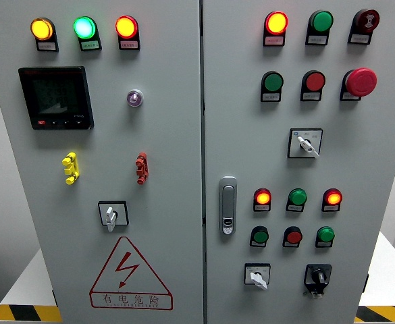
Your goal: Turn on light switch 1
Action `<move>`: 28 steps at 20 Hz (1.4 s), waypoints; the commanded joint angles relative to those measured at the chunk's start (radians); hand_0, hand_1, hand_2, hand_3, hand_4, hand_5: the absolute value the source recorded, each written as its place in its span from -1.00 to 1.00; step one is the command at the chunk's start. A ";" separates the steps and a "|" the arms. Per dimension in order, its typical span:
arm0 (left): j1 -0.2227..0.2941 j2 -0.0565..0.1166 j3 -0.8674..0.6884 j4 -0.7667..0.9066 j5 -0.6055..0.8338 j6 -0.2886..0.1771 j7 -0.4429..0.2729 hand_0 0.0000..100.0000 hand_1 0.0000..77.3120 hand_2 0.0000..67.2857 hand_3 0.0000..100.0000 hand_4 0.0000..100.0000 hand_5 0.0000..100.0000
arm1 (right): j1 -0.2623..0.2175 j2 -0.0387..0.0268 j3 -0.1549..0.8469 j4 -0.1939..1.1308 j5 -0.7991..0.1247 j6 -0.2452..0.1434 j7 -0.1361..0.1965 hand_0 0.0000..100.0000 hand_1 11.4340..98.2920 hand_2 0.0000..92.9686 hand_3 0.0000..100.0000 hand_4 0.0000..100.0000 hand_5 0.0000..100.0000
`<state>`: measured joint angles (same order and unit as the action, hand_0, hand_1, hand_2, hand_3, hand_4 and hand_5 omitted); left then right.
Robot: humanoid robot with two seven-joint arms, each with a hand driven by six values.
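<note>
We are facing a grey control cabinet [177, 135]; neither robot hand is showing in view, so we cannot tell whether either is open or closed.

Four switches are sitting on its doors: the left-door selector switch [113, 214], the upper right selector switch [305, 143], the lower white-handled selector switch [257, 275] and the black switch [317, 278] just beside it. Their label plates are showing too small to read, so we cannot tell which is light switch 1. The warning triangle [131, 273] below the left-door selector switch is carrying the writing 有电危险.
</note>
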<state>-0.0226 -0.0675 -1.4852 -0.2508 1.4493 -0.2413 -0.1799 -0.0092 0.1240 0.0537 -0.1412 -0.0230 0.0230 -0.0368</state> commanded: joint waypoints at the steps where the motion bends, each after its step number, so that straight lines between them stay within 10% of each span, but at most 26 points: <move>1: 0.004 -0.003 -0.003 -0.091 -0.006 0.002 0.003 -1.00 -0.87 -0.90 -1.00 -1.00 -1.00 | 0.000 0.0003 0.000 0.000 0.000 0.000 0.000 -1.00 -0.80 -1.00 -0.60 -0.61 -0.79; 11: 0.038 -0.025 -0.175 -0.609 -0.001 -0.001 0.103 -1.00 -0.53 -0.66 -0.92 -0.76 -0.77 | 0.000 0.0003 0.000 0.000 0.000 -0.002 0.000 -1.00 -0.80 -1.00 -0.60 -0.61 -0.79; 24: 0.092 -0.023 -0.190 -1.303 -0.012 -0.016 0.322 -1.00 -0.30 -0.41 -0.29 -0.06 -0.43 | 0.000 0.0003 0.000 0.002 0.000 0.000 0.000 -1.00 -0.80 -1.00 -0.60 -0.61 -0.79; 28: 0.092 -0.021 -0.193 -1.407 -0.017 -0.117 0.332 -1.00 -0.28 -0.39 -0.17 0.12 -0.36 | 0.000 0.0003 0.000 0.000 0.000 -0.002 0.000 -1.00 -0.80 -1.00 -0.60 -0.61 -0.79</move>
<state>0.0690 -0.0898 -1.6767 -1.6228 1.4345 -0.3188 0.1499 -0.0092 0.1239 0.0537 -0.1405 -0.0230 0.0229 -0.0367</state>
